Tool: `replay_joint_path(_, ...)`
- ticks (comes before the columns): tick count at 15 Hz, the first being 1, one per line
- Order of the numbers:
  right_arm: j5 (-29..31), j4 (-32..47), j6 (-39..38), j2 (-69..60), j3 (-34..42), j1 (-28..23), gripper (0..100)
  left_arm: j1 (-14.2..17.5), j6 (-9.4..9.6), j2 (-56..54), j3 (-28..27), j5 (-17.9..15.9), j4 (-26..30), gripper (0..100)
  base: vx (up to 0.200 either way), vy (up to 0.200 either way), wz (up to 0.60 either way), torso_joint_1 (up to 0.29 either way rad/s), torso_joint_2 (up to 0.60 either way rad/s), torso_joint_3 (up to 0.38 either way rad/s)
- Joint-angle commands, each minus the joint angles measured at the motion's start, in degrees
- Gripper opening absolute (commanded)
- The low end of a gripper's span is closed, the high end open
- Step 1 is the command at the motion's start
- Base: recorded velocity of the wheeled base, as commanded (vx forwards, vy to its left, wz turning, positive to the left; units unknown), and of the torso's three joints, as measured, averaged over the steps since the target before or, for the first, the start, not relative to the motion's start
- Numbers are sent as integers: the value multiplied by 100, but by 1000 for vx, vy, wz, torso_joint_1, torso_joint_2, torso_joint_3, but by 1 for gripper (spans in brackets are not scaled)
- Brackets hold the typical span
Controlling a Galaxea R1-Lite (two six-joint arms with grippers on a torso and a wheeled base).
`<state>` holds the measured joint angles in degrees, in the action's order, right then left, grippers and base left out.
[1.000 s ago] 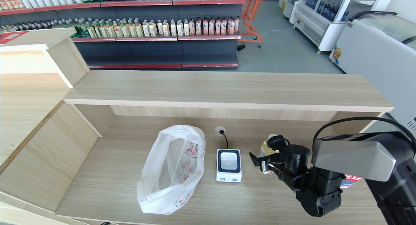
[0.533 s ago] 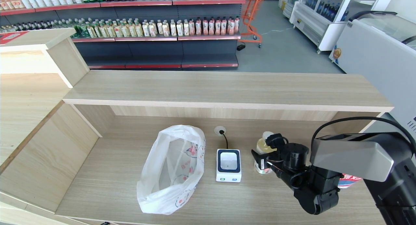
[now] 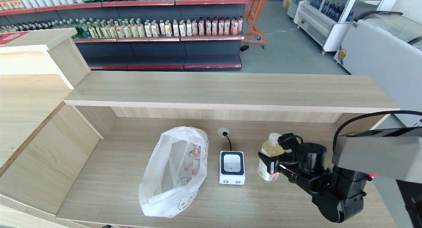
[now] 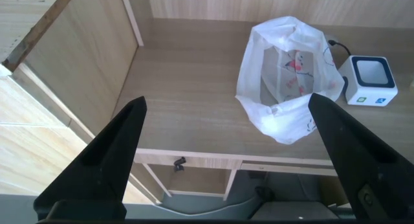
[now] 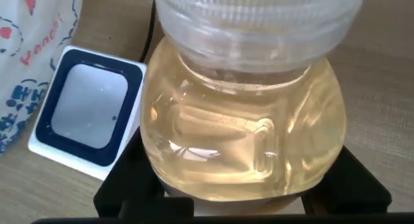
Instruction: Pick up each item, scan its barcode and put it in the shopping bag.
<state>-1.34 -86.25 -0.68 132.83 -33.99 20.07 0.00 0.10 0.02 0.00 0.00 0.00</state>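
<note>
**Right gripper holds a bottle of yellow drink beside the scanner**

The right gripper [image 3: 275, 150] is clenched around a clear plastic bottle [image 3: 269, 162] of pale yellow liquid with a white cap, one finger on each side of its body. The bottle is upright, just to the right of the barcode scanner [image 3: 232, 167]; whether its base rests on the wooden counter [image 3: 108, 188] or hangs just above it cannot be told. In the right wrist view the bottle [image 5: 242, 127] is seen from above, with the scanner [image 5: 87, 117] beside it and the printed edge of the shopping bag [image 5: 26, 43] beyond.

The white scanner sits mid-counter with its dark window facing up, and a black cable [image 3: 228, 143] runs from it to a grommet hole [image 3: 223, 132] on its far side. The white shopping bag [image 3: 176, 170] lies just left of the scanner, its mouth open.

The left gripper [image 4: 226, 101] hangs high over the counter's near left edge, jaws spread wide and holding nothing, with the bag [image 4: 288, 81] and scanner [image 4: 369, 81] below it.

Shelves of bottled drinks [image 3: 158, 27] stand far behind the counter.
</note>
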Motion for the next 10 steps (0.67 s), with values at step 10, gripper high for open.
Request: replay_joint_path(10,-4287,4731,-1153,-5707,85,-240,0,0,-1,-2,0,0,0,100,0,0,0,0,0,0)
